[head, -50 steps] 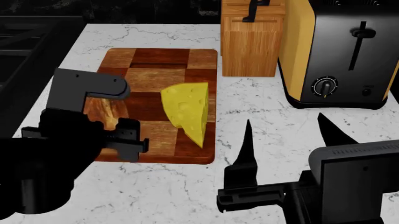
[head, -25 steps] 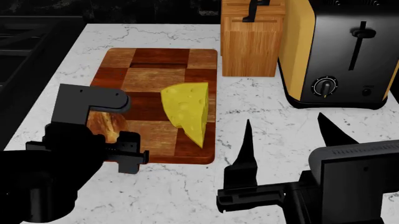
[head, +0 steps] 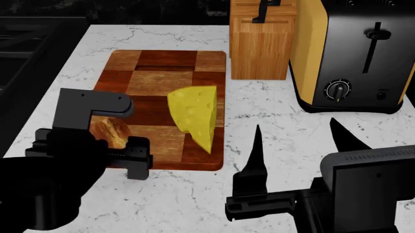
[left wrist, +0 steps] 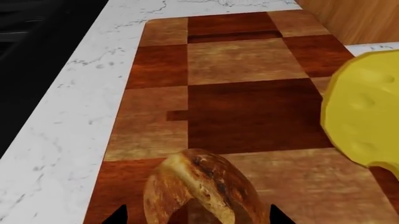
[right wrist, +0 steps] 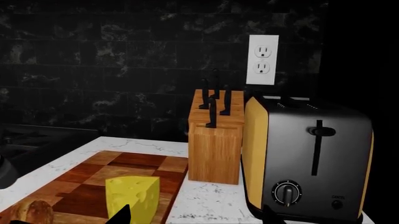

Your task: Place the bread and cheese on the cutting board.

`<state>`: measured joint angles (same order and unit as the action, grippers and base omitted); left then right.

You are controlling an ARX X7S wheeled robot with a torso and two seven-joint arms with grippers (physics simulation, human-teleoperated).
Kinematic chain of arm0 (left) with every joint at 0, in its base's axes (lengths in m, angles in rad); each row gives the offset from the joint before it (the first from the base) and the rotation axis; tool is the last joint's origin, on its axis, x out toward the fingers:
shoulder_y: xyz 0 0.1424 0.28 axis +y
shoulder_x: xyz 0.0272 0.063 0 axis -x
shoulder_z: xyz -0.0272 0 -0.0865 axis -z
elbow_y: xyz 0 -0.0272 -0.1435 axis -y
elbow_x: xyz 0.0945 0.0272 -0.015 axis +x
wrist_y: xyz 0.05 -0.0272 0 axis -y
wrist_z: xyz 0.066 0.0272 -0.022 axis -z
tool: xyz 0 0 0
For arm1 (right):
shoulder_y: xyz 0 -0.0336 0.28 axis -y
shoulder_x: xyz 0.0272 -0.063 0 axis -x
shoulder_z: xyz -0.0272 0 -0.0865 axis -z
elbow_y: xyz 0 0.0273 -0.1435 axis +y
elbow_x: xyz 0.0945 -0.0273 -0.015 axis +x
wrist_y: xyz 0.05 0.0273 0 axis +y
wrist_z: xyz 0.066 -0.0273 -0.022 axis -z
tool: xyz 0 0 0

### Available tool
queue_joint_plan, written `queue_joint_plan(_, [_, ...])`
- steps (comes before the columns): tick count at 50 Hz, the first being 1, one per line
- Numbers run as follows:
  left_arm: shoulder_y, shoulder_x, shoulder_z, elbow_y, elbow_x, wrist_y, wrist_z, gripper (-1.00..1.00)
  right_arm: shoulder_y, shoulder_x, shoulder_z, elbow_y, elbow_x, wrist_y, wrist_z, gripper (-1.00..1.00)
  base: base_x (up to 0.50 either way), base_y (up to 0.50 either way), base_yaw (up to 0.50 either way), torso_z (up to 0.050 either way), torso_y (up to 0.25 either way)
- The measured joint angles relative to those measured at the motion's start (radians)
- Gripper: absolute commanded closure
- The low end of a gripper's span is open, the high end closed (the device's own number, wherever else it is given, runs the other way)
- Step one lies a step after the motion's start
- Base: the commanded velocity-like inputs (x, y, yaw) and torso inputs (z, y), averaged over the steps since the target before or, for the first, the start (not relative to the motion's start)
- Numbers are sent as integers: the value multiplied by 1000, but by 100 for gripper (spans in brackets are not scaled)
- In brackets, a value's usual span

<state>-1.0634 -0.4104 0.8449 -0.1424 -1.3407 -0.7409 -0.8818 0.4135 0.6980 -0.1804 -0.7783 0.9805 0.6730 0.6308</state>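
White marble table (head: pixel 162 199) with grey veining, dark tiled wall behind. Left gripper (head: pixel 104 145) sits low over the near-left corner of the cutting board (head: pixel 162 73); its 2 dark fingers (left wrist: pixel 118 217) show only as tips in the left wrist view, spread wide, 1 on either side of the bread (left wrist: pixel 203 189) with gaps to the crust, not gripping. Bread lies on the board at its near-left part, glossy brown crust with lighter streaks, partly hidden by the gripper body in the head view (head: pixel 110 130). Cheese (head: pixel 194 116) also on the board, right of the bread and apart from it, pale yellow wedge with small holes, point directed toward the near edge, broad rounded end toward the far side. Board is a checkered pattern of dark red and light brown blocks, lying on the left half of the table. Right gripper (head: pixel 295 138) hovers over bare marble near the right side, well apart from the board, 2 pointed fingers (head: pixel 256 150) spread wide, nothing between them. Far side: plain wood knife block (head: pixel 259 46) with black handles just right of the board's far corner; black and yellow toaster (head: pixel 353 53) to its right. White wall outlet (right wrist: pixel 262 60) above the toaster.
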Motion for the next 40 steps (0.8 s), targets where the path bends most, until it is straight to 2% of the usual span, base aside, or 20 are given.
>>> queue_joint_plan(40, [-6,-27,3,71,-18,12,-69,-100,10,2,-16,2,0,0,3,-100,0,0,0,0,0])
